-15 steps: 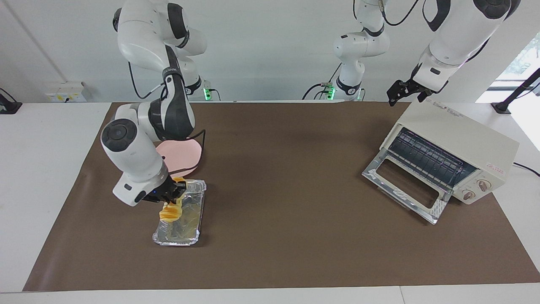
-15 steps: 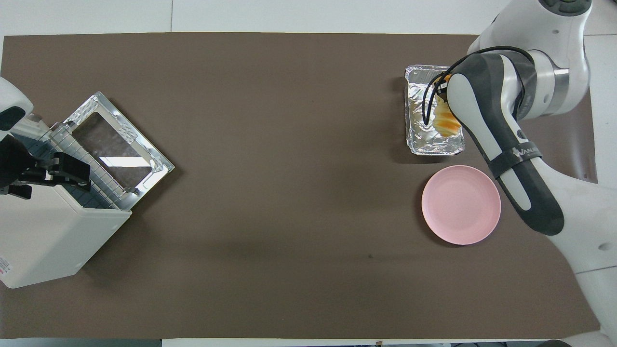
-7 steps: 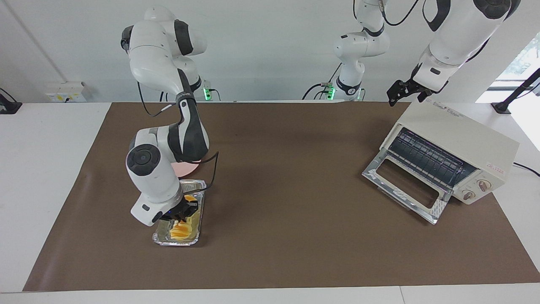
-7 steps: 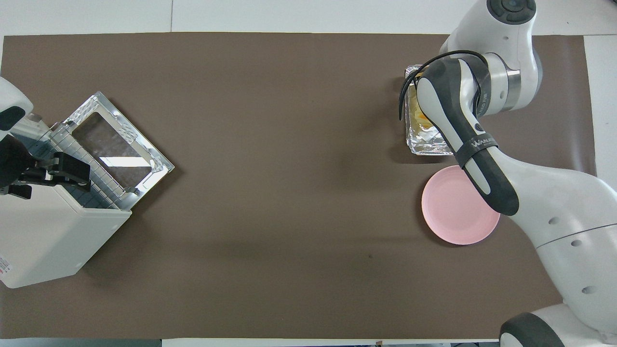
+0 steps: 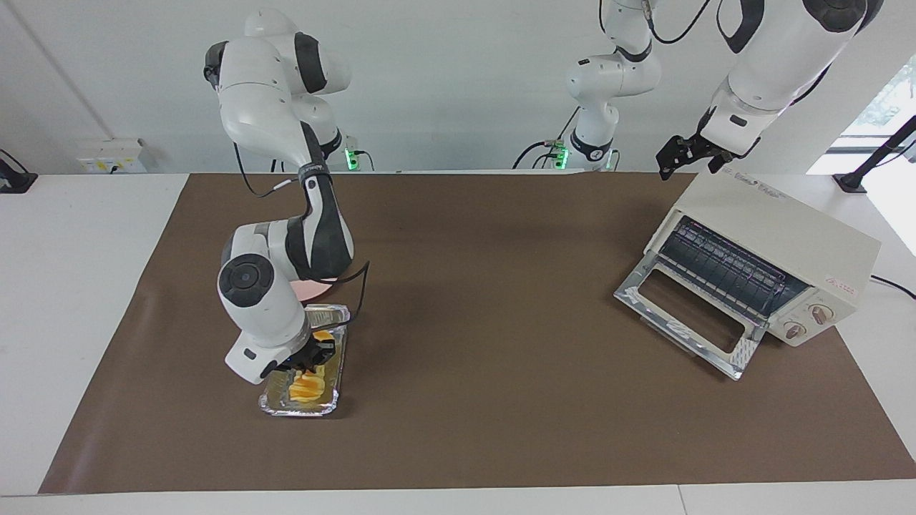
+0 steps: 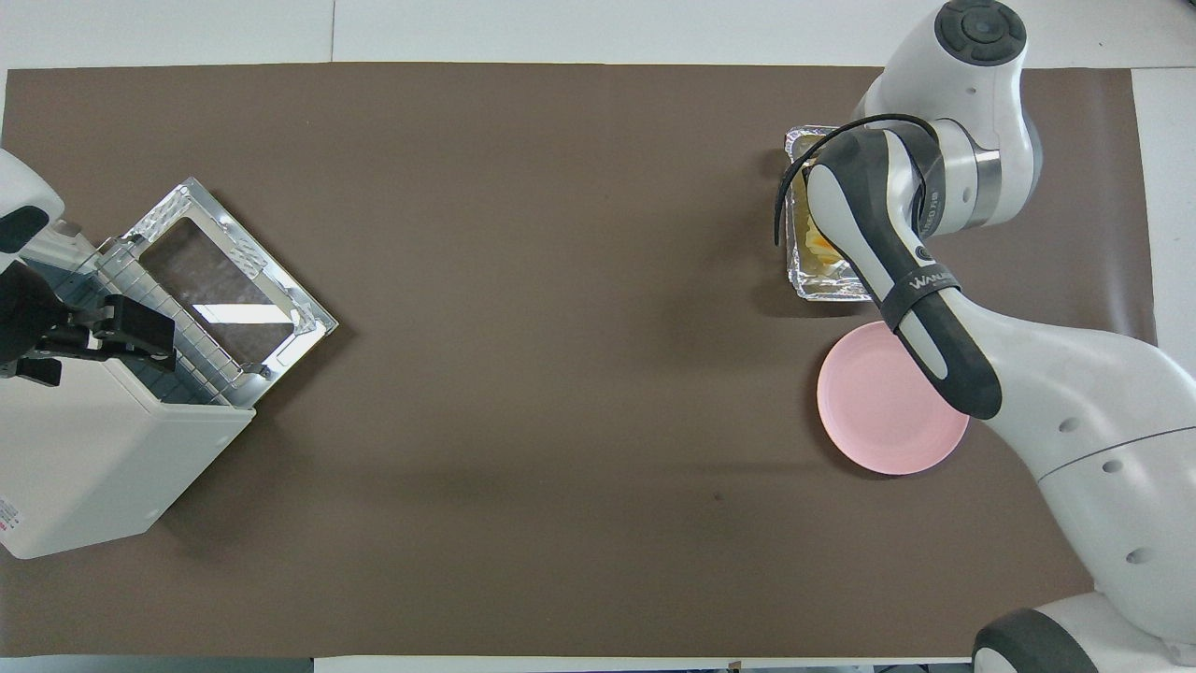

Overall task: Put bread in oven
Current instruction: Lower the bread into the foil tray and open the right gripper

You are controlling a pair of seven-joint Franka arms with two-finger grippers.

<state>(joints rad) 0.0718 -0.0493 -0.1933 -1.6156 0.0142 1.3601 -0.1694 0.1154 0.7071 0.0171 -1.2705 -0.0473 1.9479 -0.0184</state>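
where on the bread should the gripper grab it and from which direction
Probably across the narrow width of the bread, coming straight down. It lies flat and lengthwise in the shallow foil tray, whose walls block a sideways approach. The right gripper is already over it there.

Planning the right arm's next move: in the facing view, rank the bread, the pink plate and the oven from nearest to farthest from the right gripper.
1. bread: in the foil tray, right under the right gripper.
2. pink plate: beside the tray, nearer the robots, mostly hidden by the arm.
3. oven: at the left arm's end of the table, door open.
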